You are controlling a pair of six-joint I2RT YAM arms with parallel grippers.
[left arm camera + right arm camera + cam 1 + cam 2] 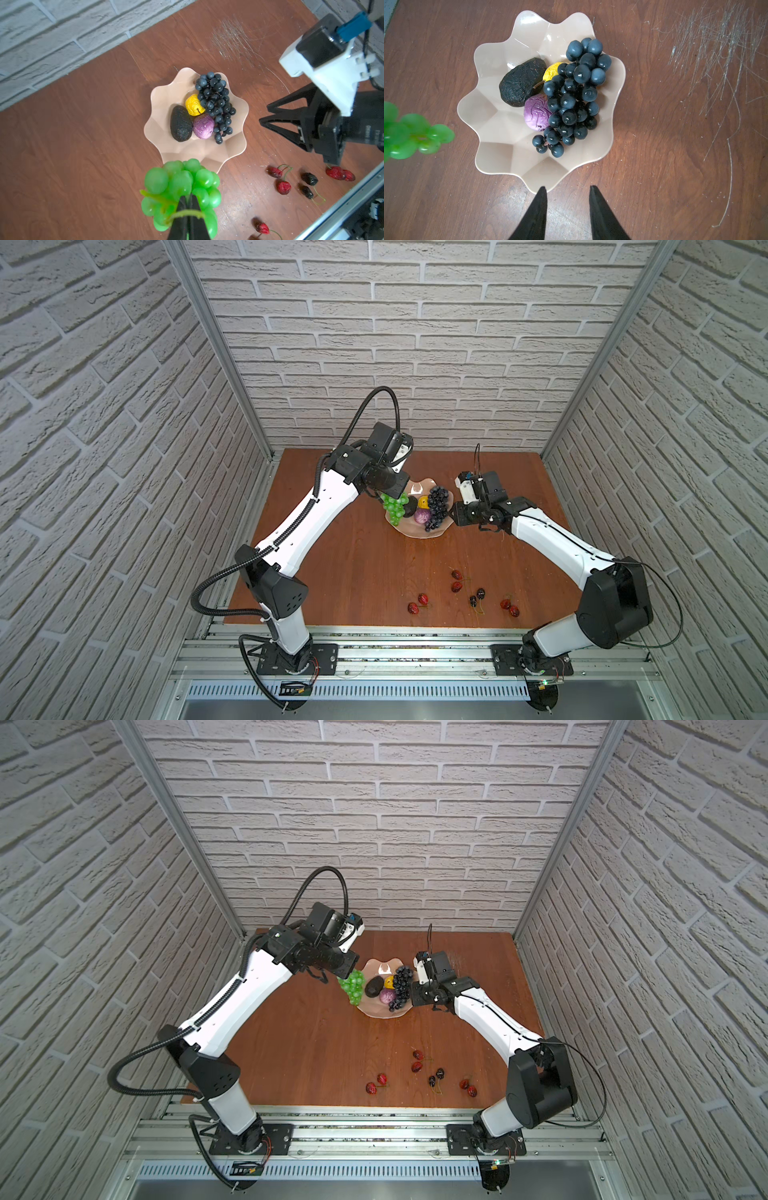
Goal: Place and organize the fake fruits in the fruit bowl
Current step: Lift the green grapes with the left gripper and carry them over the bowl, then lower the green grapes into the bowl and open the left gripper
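The peach fruit bowl [417, 533] [161, 116] [496, 133] holds a dark grape bunch [217, 104] [573, 97], an avocado [180, 124] [521, 83], a yellow lemon-like fruit [192, 104] and a purple fruit [203, 126] [536, 114]. My left gripper [188, 196] is shut on the stem of the green grape bunch [394, 506] [353, 986] [182, 182] [411, 135], which hangs at the bowl's left rim. Just outside the right rim, my right gripper [566, 187] stands open and holds nothing. Several cherries [457, 580] [279, 178] lie on the table nearer the front.
The wooden table [353, 564] is walled by brick panels at the back and both sides. An aluminium rail [395, 647] with the arm bases runs along the front edge. A scratched patch [708, 52] marks the wood to the right of the bowl, toward the back.
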